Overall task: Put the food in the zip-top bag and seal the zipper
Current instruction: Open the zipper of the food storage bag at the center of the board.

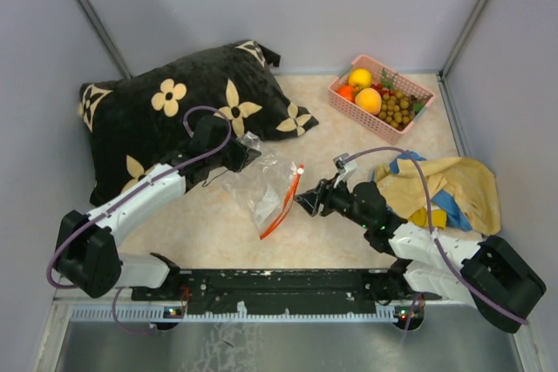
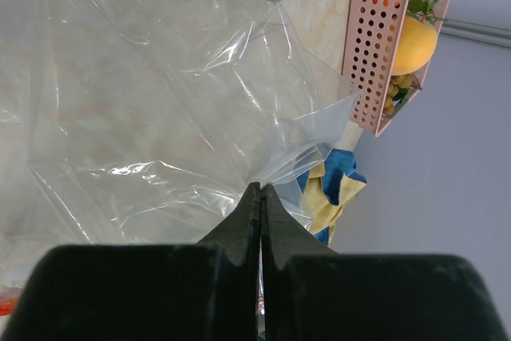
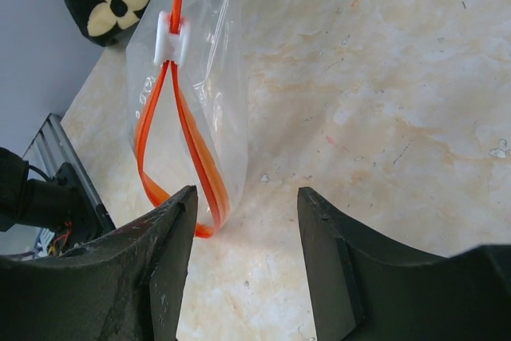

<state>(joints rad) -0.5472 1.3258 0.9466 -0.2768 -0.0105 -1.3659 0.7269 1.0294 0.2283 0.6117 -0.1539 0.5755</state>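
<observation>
The clear zip-top bag (image 1: 261, 187) lies crumpled on the table between the two arms. Its orange-red zipper (image 1: 283, 202) runs along the right edge, with a white slider (image 3: 170, 37) at the far end. In the right wrist view the two zipper (image 3: 185, 137) strips stand apart in a loop. My left gripper (image 1: 241, 154) is shut on the bag's far left edge, and the film (image 2: 160, 101) is pinched at its tips (image 2: 261, 191). My right gripper (image 1: 309, 201) is open and empty (image 3: 247, 197), just right of the zipper's near end. The food (image 1: 370, 93) sits in the pink basket.
The pink basket (image 1: 349, 104) stands at the back right, and it also shows in the left wrist view (image 2: 375, 37). A yellow-and-blue cloth (image 1: 453, 189) lies behind the right arm. A black flowered pillow (image 1: 166, 106) fills the back left.
</observation>
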